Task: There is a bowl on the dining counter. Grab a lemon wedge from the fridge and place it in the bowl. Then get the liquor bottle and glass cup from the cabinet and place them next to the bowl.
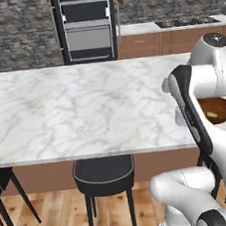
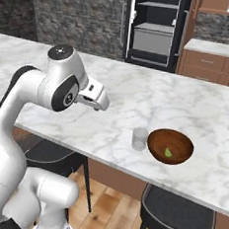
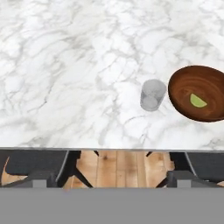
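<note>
The round, shallow dark-brown wooden bowl sits near the front edge of the large white, grey-veined marble dining counter. Inside it lies the tiny yellow-green lemon wedge, resting on the bowl's floor slightly toward the near side. Just beside the bowl, on its left in the right base view, stands the short clear greyish glass cup, upright on the marble; a narrow gap seems to separate the 2, though contact cannot be ruled out. The hand view looks down on the same pair: the glass cup just left of the bowl, the wedge bright against the dark wood.

The two-finger gripper hangs above the counter, well apart from the glass and the bowl, at the end of the white arm. Its jaws are spread wide and nothing is between them.

At the back of the room stands the tall black fridge, its door open, showing pale shelves inside. To its right, the brown wooden wall cabinet holds a small white shape with a red top on its open shelf, too small to identify. No writing or label is readable anywhere. At least 3 dark round stools stand under the counter's near edge.
</note>
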Controlling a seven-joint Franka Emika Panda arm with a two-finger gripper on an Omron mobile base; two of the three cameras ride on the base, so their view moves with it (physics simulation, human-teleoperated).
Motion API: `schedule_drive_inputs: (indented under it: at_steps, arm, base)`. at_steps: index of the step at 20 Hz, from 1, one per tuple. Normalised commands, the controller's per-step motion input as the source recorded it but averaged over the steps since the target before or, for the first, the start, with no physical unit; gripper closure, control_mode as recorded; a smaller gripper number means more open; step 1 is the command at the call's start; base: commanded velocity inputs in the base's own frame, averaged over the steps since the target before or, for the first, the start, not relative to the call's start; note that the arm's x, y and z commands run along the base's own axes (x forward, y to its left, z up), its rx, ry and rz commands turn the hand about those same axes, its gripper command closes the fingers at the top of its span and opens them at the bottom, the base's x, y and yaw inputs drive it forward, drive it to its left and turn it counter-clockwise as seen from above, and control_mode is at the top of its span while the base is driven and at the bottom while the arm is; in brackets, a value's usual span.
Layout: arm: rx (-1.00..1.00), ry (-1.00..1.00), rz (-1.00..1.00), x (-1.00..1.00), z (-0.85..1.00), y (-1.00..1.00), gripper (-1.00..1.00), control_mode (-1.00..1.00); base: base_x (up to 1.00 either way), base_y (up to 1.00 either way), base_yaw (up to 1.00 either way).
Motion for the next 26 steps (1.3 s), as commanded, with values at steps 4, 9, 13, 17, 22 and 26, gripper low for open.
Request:
schedule_drive_inputs:
  at_steps: [4,9,13,17,22,26]
  arm:
    - [0.00,-0.01,0.11,-0.77,0.01,0.44,-1.00,-1.00]
    - [-0.02,0.00,0.01,-0.78,0.00,0.21,-1.00,-1.00]
    - [-0.04,0.03,0.00,-0.70,0.00,0.06,-1.00,-1.00]
    - [-0.12,0.05,0.00,-0.61,0.00,0.00,-1.00,-1.00]
    - [-0.03,0.01,0.00,-0.10,0.00,0.00,-1.00,1.00]
    - [0.00,0.00,0.00,0.00,0.00,0.00,-1.00,1.00]
  base:
    - [0.00,0.00,0.00]
    - [0.00,0.00,0.00]
    - [0.00,0.00,0.00]
    - [0.00,0.00,0.00]
    - [-0.57,-0.06,-0.04]
    - [-0.75,-0.76,-0.15]
